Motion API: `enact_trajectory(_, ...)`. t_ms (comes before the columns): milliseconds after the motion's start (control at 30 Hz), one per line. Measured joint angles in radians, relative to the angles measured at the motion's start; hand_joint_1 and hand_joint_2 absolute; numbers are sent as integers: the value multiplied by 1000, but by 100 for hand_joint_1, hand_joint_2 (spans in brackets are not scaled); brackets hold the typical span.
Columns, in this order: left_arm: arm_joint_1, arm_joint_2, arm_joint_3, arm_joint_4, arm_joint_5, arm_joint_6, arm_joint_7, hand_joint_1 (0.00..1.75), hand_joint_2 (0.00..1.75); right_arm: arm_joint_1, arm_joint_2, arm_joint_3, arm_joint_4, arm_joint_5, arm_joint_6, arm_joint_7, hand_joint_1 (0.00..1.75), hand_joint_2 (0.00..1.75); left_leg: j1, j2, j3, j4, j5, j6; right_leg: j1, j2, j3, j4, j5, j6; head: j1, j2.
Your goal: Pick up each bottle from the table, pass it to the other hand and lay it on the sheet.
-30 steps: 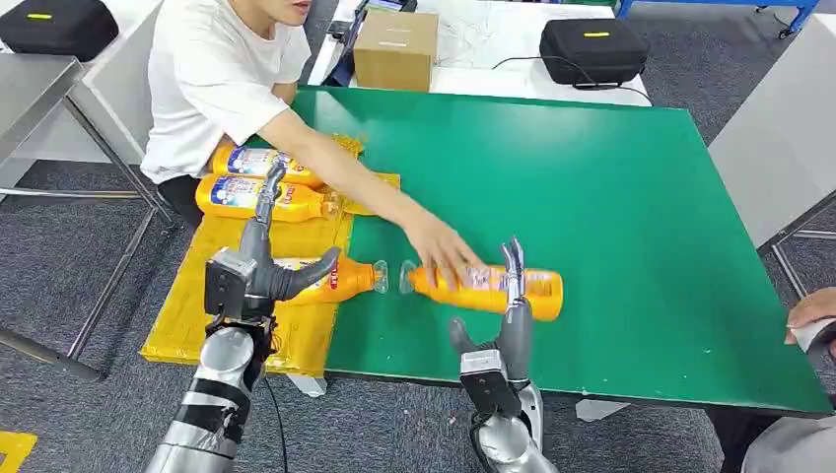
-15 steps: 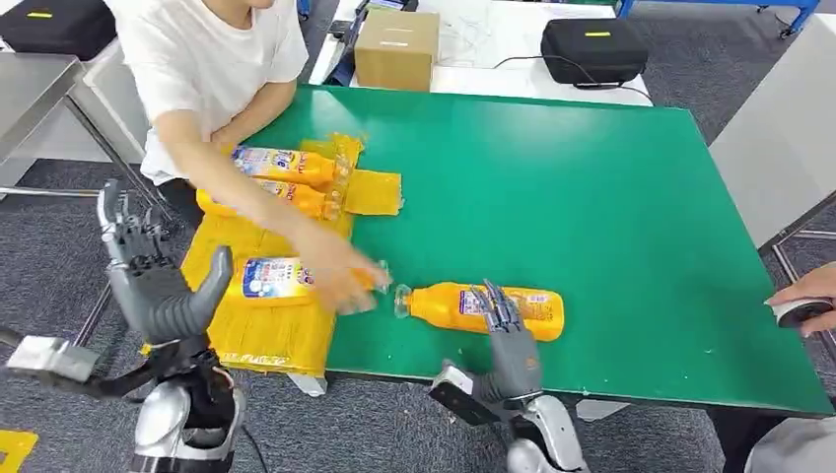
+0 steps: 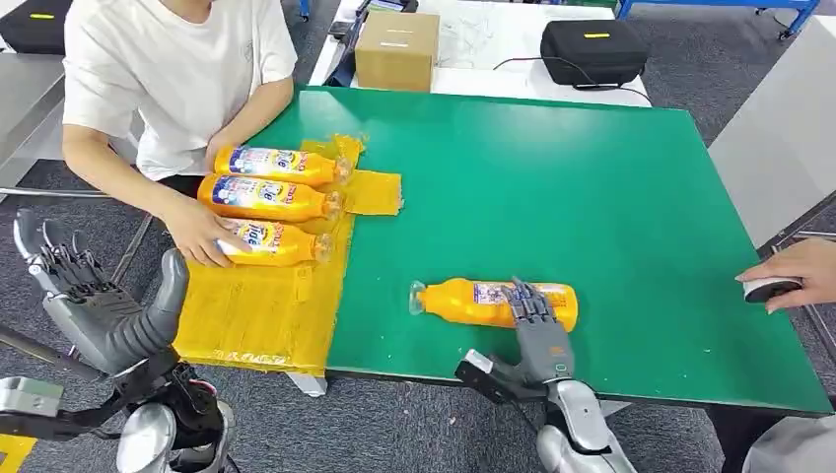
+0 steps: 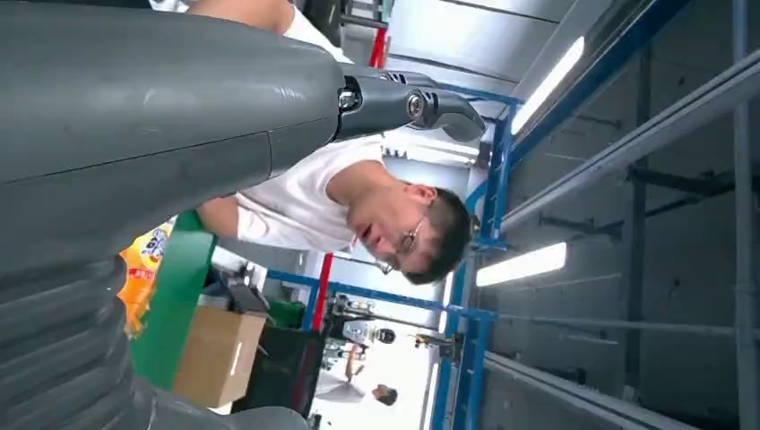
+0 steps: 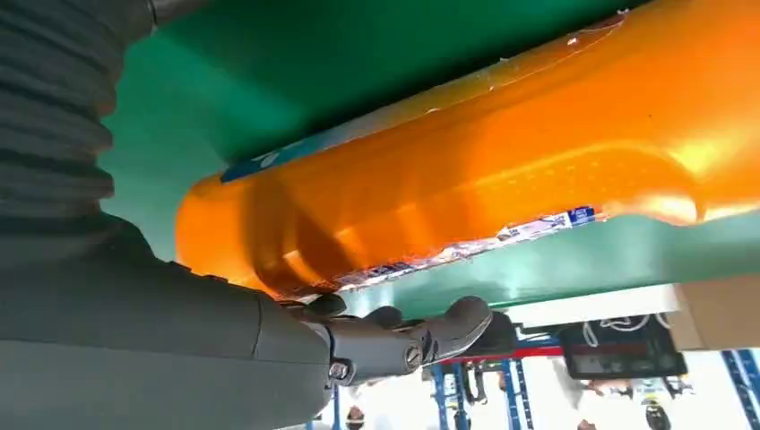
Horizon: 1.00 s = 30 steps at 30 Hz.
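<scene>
Orange bottles: three on the sheet, one left on the table.

Three orange bottles [image 3: 268, 194] lie side by side on my yellow sheet [image 3: 258, 315] at ten o'clock, a person's hand [image 3: 200, 235] resting on the nearest. The fourth bottle [image 3: 473, 302] lies on its side on the green table [image 3: 552, 187] near the front edge, at six o'clock. My right hand [image 3: 533, 325] rests on its base end, fingers draped over the body; I judge the grip not yet closed. My left hand [image 3: 94, 301] hangs off the table at eight o'clock, fingers apart, empty. Lift, handover and laying down remain for this one.
</scene>
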Motion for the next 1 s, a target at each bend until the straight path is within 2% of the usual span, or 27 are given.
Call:
enact_trajectory(367, -5, -2, -26, 0, -11, -2, 0, 0, 175, -141, -1, -1, 165, 69, -18, 44, 0, 175, 0, 1, 1, 0, 0, 0, 0, 0, 0, 0, 0, 0, 0, 0)
enact_trajectory(700, -7, -2, -50, 0, -13, -45, 31, 0, 175, -179, -3, 0, 197, 105, -14, 71, 0, 175, 0, 1, 0, 0, 0, 0, 0, 0, 0, 0, 0, 0, 0, 0)
enact_trajectory(833, -6, -2, -62, 0, -8, -68, 66, 0, 175, -192, -11, 0, 190, 108, 60, 113, 0, 175, 0, 1, 0, 0, 0, 0, 0, 0, 0, 0, 0, 0, 0, 0)
enact_trajectory(1000, 2, -2, -61, 0, 16, -112, 119, 0, 175, -240, -44, 4, 191, 137, 247, 209, 0, 175, 0, 0, 3, 0, 0, 0, 0, 0, 2, 0, 0, 0, 0, 0)
